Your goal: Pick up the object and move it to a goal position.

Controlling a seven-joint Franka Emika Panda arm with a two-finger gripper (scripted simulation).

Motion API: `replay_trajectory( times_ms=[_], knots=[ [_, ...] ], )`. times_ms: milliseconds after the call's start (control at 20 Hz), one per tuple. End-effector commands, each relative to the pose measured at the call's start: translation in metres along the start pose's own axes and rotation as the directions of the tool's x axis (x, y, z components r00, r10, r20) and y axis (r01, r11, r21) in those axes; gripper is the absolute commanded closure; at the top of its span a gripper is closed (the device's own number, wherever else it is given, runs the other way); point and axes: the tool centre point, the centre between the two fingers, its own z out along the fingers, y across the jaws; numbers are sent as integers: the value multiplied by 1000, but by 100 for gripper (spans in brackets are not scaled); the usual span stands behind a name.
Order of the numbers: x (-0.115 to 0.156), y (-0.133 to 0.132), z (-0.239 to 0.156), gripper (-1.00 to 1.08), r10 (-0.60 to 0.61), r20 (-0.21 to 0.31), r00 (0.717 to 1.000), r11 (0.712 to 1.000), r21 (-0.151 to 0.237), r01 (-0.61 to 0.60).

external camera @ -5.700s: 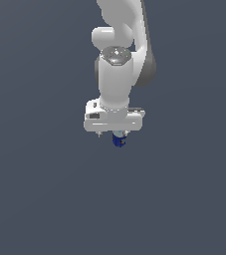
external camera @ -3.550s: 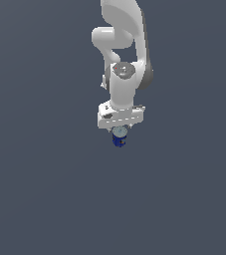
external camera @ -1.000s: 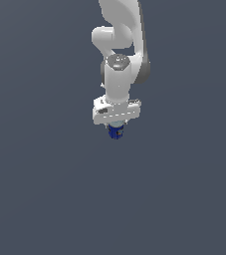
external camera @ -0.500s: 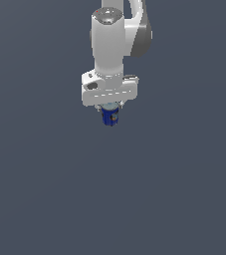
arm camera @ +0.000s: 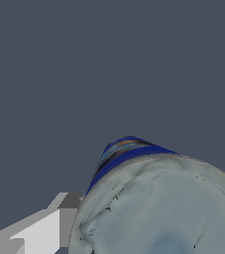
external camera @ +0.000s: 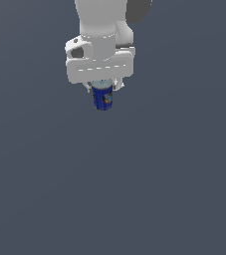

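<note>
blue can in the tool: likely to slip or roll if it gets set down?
The can looks rigid, so probably no crushing or flexing in the tool. Its smooth round side could slip or twist in the grip. It is narrower than the tool and cylindrical, so I'd guess it rolls if laid on its side.

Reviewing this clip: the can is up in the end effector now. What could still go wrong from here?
The can hangs mostly below the end effector, held only near its silvery top, so the grip looks shallow; a quick move might make it slip or tilt. No goal marker shows in either view, so placement accuracy cannot be checked here.
</note>
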Motion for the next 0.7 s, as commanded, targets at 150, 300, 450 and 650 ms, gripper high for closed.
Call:
replay_trajectory(
  times_ms=[150,300,450,650],
  knots=[
    [0,9,-33,108,0,-2,1000,1000,-2,0],
    [0,12,-43,108,0,-2,1000,1000,-2,0],
    [1,13,-48,108,0,-2,1000,1000,-2,0],
    [1,13,-48,108,0,-2,1000,1000,-2,0]
  ],
)
